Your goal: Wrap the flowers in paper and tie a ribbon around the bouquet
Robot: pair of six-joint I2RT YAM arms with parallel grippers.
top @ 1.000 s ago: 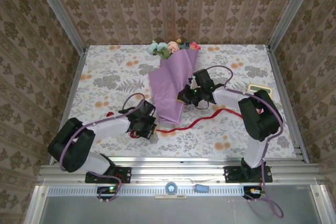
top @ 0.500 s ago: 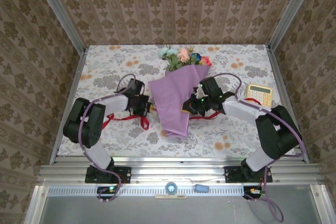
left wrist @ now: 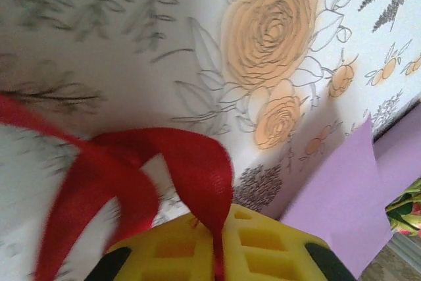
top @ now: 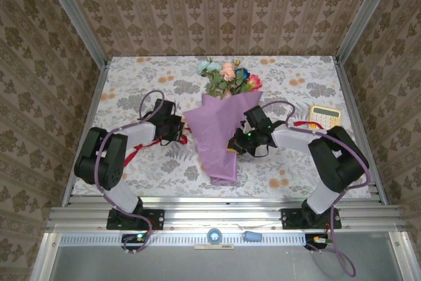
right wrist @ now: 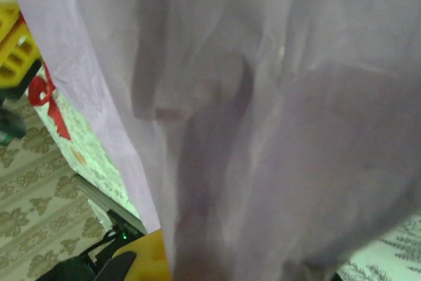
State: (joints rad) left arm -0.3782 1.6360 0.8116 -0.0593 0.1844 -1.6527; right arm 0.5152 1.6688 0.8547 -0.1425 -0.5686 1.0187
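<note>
Floral-cloth counter (top: 131,90), patterned walls (top: 217,4). Bouquet (top: 220,133) mid-counter, heads toward far edge. Right jaws closed, seemingly pinching bouquet's right edge. Left jaws narrow, ribbon (left wrist: 191,162) pinched, just left of bouquet. Step: tying. Next, likely: carry ribbon around bouquet, keep tension.

A cream calculator (top: 325,116) lies near the right edge of the floral tablecloth (top: 131,90). Brown damask wallpaper (top: 217,4) lines the walls.

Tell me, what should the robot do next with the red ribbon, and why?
Probably the left gripper should lift its pinched ribbon over the paper cone: the ribbon lies under it, not yet tied around it, while the right gripper grips the paper.
</note>
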